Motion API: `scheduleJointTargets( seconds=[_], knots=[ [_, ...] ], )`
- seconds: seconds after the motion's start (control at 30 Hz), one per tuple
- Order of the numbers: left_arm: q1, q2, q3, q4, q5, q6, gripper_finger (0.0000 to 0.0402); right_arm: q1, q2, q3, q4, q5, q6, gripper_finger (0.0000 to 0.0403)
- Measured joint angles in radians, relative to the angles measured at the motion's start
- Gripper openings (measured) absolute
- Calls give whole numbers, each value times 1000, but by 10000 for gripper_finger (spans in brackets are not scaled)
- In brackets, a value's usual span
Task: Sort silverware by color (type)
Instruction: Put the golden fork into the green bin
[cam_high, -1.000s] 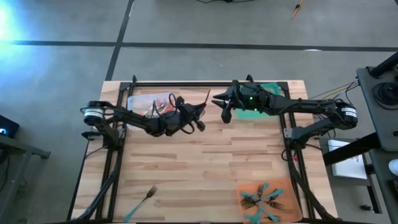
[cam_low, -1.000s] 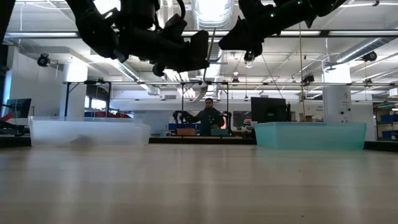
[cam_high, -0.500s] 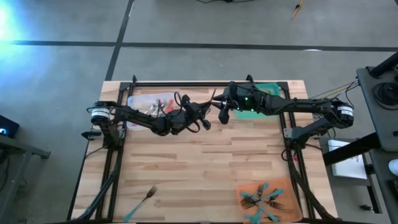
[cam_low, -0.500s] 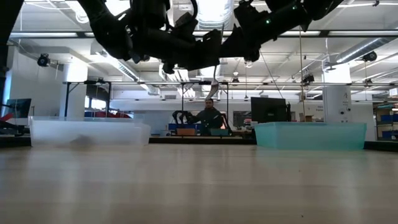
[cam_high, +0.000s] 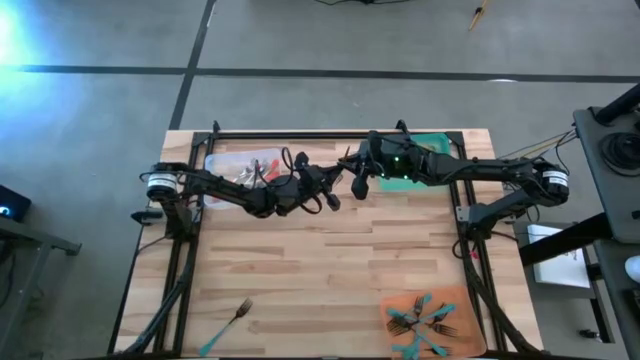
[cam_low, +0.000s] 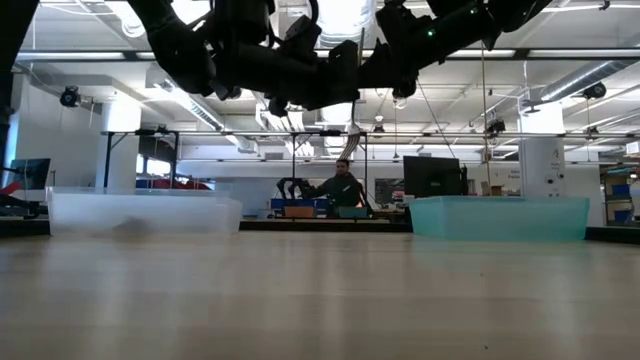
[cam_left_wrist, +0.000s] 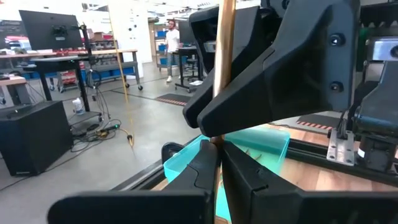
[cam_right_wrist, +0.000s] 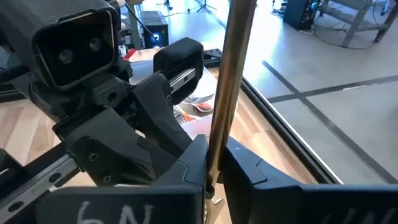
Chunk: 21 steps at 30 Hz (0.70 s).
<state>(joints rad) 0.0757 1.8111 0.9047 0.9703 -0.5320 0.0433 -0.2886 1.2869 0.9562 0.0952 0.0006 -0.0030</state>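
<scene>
Gold utensil (cam_right_wrist: 231, 81) held upright in mid-air between clear tray (cam_high: 222, 163) and green tray (cam_high: 437, 146), pinched by left gripper (cam_left_wrist: 219, 163) and now right gripper (cam_right_wrist: 213, 163) too. Right jaws just narrowed from half-wide onto handle, so handover toward green tray probably under way.

Bright overhead room lighting, blue-white glare top left, arms silhouetted, foreground tabletop soft.

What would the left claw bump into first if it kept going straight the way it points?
Most likely the right gripper, directly ahead of the left gripper above the table. Both are pinching one gold utensil.
</scene>
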Motion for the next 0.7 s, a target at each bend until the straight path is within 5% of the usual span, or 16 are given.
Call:
scheduleJointTargets(
  seconds=[0.23, 0.47, 0.7],
  knots=[
    [-3, 0, 1, -3, 0, -3, 4, 2, 0, 0, 0, 56, -46, 18],
    [-6, 0, 1, -6, 2, -22, 63, -2, 0, 30, -52, 171, -104, 18],
    [-18, -2, 1, -128, 0, -9, 120, -73, 0, 175, -511, 296, -208, 17]
  ],
)
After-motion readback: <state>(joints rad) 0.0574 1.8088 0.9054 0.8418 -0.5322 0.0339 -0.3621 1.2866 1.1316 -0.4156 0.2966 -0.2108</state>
